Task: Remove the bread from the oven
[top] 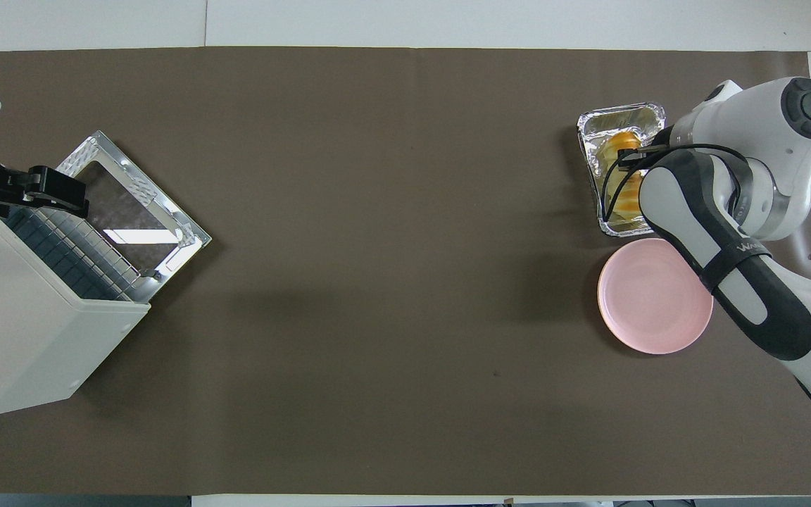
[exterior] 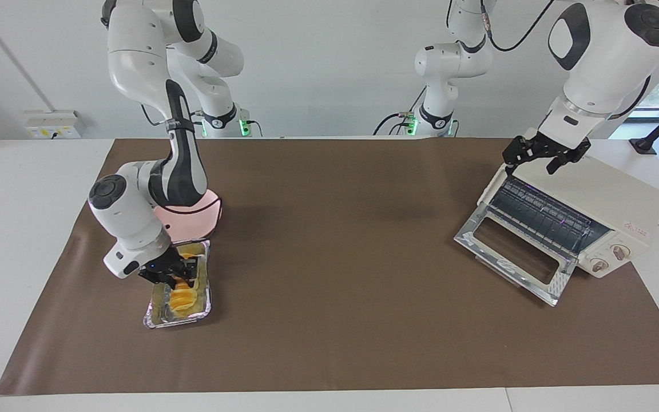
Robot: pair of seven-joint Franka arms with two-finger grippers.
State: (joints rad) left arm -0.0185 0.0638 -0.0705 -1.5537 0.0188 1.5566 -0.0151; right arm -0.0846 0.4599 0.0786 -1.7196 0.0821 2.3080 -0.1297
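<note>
Golden-yellow and ridged along its top, the small elongated loaf of bread (exterior: pixel 181 296) already lies outside the cream-white boxy toaster oven (exterior: pixel 592 214), in a crinkled silver foil tray (exterior: pixel 161 319) at the right arm's end of the worktop. The oven sits at the left arm's end, its shiny metal-framed glass door (exterior: pixel 515 260) folded down and only the bare wire rack showing inside. So the removal looks done; what seems left is lifting the loaf from the tray, likely onto the round pink plate (top: pixel 641 310) just beside the tray, nearer to the robots.

The right end effector (exterior: pixel 179 276) is down in the tray at the loaf, its fingers drawn in around the bread's middle; whether they truly grip it I cannot tell. The left end effector (exterior: pixel 541 157) waits over the oven's top edge above the opening, fingers spread and holding nothing.

The brown mat (exterior: pixel 335 257) between tray and oven carries nothing. The tray's thin walls crowd the fingers, and the light foil may lift along with the loaf.
</note>
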